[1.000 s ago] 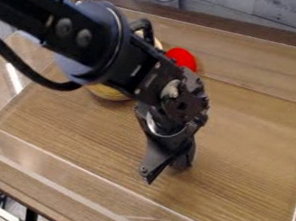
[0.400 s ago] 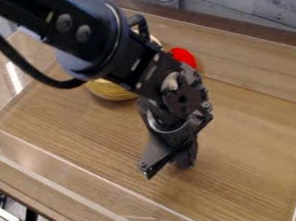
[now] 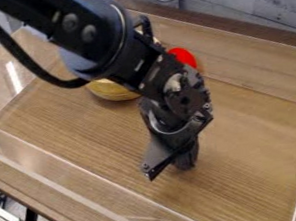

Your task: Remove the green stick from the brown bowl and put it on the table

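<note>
My black gripper (image 3: 166,162) points steeply down at the wood-grain table (image 3: 74,141), its tips at or just above the surface near the middle. Its dark fingers stand close together, and I see nothing between them. The green stick is hidden or out of view. Only a yellowish-brown sliver of the brown bowl (image 3: 106,89) shows, behind the arm at the back left. What lies inside it is covered by the arm.
A red strawberry toy (image 3: 181,57) peeks out behind the wrist at the back. Clear acrylic walls (image 3: 22,162) edge the tabletop on the near and right sides. The bulky arm (image 3: 89,39) reaches in from the upper left.
</note>
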{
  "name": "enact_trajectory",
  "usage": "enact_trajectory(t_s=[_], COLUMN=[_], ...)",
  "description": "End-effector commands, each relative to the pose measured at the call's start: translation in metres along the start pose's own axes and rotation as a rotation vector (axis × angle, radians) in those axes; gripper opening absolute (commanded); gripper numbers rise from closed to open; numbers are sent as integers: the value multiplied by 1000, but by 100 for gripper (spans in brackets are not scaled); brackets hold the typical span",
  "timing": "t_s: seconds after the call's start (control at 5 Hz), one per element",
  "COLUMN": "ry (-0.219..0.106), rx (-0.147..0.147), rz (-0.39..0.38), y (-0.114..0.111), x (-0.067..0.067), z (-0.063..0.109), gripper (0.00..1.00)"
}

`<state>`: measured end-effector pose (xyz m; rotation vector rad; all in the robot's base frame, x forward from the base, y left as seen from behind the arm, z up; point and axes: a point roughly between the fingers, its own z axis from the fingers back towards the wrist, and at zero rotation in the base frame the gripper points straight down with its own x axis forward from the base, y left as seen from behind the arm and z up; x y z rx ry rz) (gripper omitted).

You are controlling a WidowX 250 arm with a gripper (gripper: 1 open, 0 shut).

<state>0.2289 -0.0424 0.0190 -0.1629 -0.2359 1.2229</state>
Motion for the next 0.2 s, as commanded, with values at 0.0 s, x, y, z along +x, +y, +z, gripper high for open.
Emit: enact_trajectory(t_s=[0.0], ry=[-11], rx=[-26], rz=[39], y=[-4], x=[7], z=[6], gripper=[0])
